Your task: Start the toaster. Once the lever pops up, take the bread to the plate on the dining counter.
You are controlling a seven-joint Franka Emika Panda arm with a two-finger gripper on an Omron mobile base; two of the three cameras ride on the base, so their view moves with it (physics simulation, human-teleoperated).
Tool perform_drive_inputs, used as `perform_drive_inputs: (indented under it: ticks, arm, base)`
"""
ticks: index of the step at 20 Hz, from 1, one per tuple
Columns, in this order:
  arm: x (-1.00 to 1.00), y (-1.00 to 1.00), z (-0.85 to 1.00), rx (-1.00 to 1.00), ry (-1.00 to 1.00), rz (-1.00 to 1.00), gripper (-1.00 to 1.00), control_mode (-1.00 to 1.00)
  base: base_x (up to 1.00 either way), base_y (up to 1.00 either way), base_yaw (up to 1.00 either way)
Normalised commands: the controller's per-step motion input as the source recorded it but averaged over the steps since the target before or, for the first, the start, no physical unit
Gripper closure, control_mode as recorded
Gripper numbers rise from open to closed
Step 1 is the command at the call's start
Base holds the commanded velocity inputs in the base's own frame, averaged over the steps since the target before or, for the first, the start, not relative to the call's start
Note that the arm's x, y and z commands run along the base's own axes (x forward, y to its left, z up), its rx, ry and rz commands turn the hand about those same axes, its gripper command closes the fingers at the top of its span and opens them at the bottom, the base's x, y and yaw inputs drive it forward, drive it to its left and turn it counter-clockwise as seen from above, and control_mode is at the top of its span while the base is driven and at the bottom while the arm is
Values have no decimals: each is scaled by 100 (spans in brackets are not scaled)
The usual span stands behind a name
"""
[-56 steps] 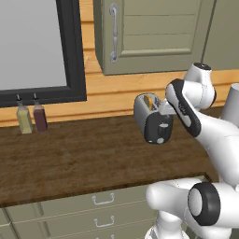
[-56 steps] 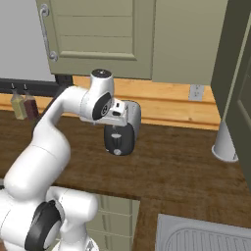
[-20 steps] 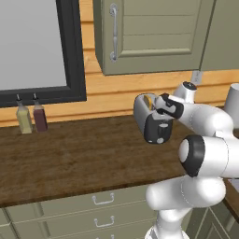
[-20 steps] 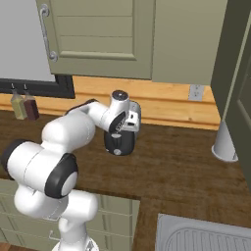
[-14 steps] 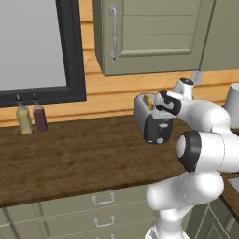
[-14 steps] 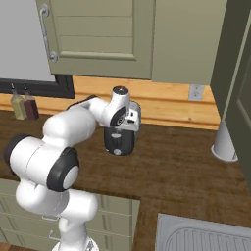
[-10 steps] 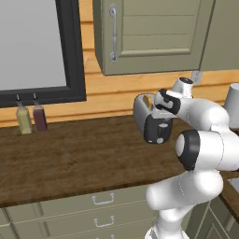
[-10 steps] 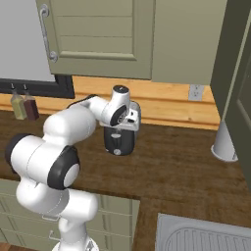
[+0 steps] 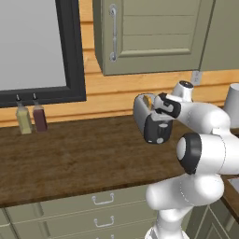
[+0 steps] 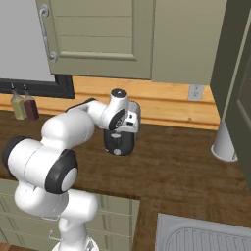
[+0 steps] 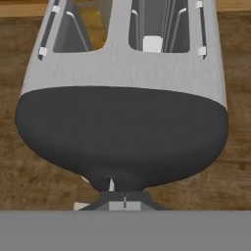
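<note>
The end effector [image 11: 124,197], fingers fully closed and gripping nothing, presses against the front end of the toaster [image 11: 122,105] standing on the wooden table [image 9: 70,154], apparently positioned to work the lever.

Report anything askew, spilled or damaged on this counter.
Nothing stands out. The toaster stands upright on the counter, the two bottles are upright by the wall, and nothing is spilled.
</note>
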Motion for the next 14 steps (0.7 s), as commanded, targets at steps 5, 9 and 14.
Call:
perform_drive_inputs:
  ticks: [5,9,14]
  arm:
    - [0,3,-43,0,1,0,100,-100]
    - [-3,4,-51,0,1,0,100,-100]
    - [-29,1,-55,0,0,0,100,-100]
  base:
    - [0,0,0]
    - [0,0,0]
    - [0,0,0]
